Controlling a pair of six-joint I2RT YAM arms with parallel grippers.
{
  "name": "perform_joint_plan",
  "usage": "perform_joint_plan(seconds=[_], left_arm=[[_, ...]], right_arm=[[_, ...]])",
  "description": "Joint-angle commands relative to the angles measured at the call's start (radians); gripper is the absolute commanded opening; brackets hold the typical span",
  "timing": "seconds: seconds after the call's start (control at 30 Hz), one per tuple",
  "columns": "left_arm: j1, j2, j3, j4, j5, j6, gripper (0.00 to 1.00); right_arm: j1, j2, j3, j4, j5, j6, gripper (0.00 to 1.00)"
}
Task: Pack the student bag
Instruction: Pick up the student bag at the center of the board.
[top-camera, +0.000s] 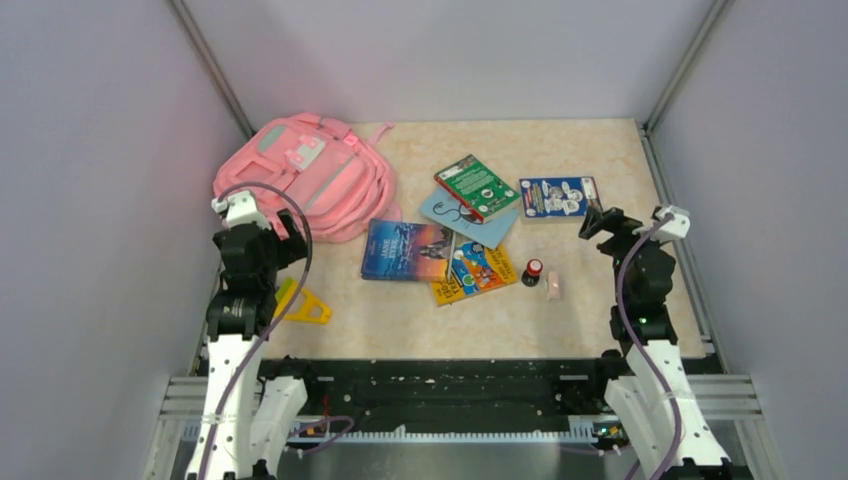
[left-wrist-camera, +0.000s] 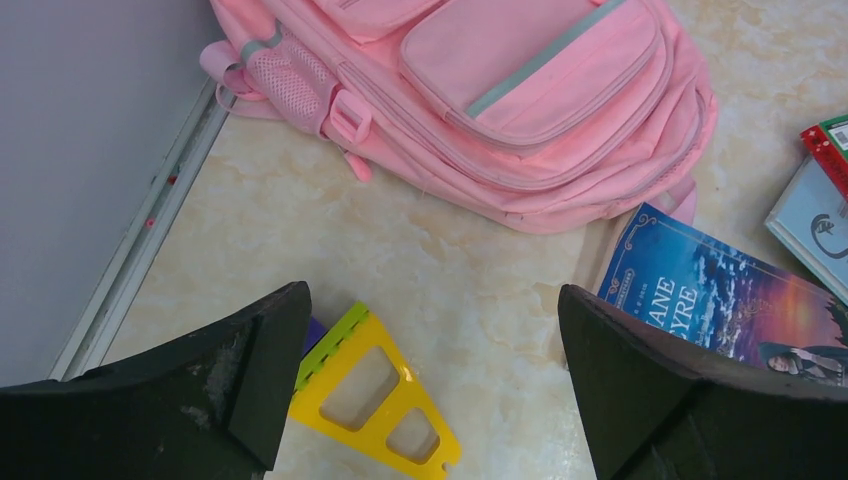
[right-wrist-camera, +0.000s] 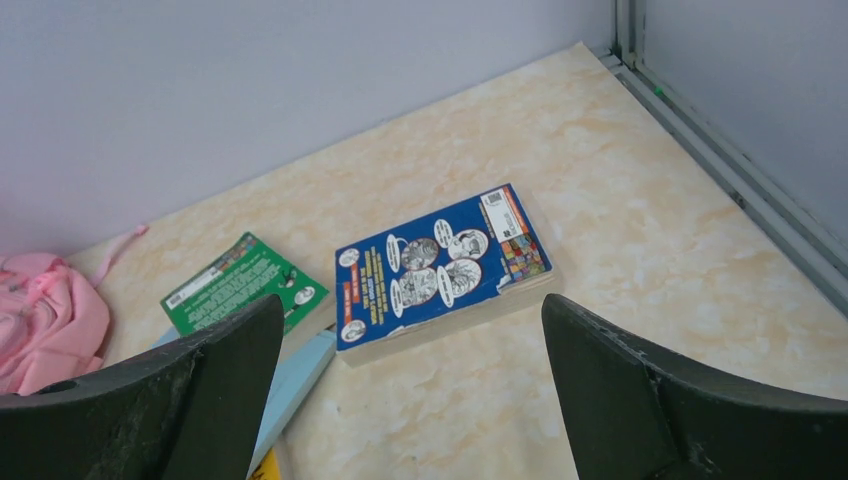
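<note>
Left claw (left-wrist-camera: 430, 295) and right claw (right-wrist-camera: 412, 300) are seen released, nothing grasped; student bag (top-camera: 300, 175) is laid on surface (top-camera: 600, 310) far-left, just beyond left claw, well apart from right claw.

My left arm (top-camera: 240, 300) rises from its base at the lower left of the top view, folded back at the elbow, with its white wrist at the upper end. My left gripper (left-wrist-camera: 432, 300) is spread wide and holds nothing, with one black finger (left-wrist-camera: 245, 375) in each lower corner of its wrist view. My right arm (top-camera: 640, 290) stands likewise at the lower right. My right gripper (right-wrist-camera: 412, 305) is spread just as wide and empty, pointing toward the upper left in the top view.
</note>
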Motion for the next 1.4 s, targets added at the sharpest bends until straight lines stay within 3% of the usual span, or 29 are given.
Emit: perform_joint_plan(seconds=[0.0,0.3,0.57,0.77,1.0,1.23,1.37], left_arm=[[0.005,0.023,0.034,0.03,-0.014,-0.006,0.98],[0.005,0.026,0.017,0.045,-0.002,0.009,0.98],[0.003,0.08,0.025,0.071,0.126,0.08,0.98],[-0.074,0.324,0.153,-0.025,0.138,0.09,0.97],[-0.333,0.618,0.344,-0.102,-0.143,0.195,0.97],[-0.357,0.982,0.638,-0.244,-0.111,0.173,0.98],[-0.357,1.102,0.695,-0.241,-0.078,0.171,0.98]], right_arm=[[-0.009,-0.062,-0.03,0.052,-0.015,0.017,0.99],[-0.009,-0.052,-0.01,0.027,-0.029,0.021,0.99],[-0.009,-0.054,0.001,0.01,-0.065,0.031,0.99],[-0.008,-0.046,0.027,-0.016,-0.131,0.025,0.99],[-0.009,-0.03,0.02,0.005,-0.189,0.033,0.99],[-0.009,-0.034,0.033,-0.019,-0.191,0.03,0.99],[-0.009,-0.037,0.035,-0.026,-0.188,0.032,0.99]])
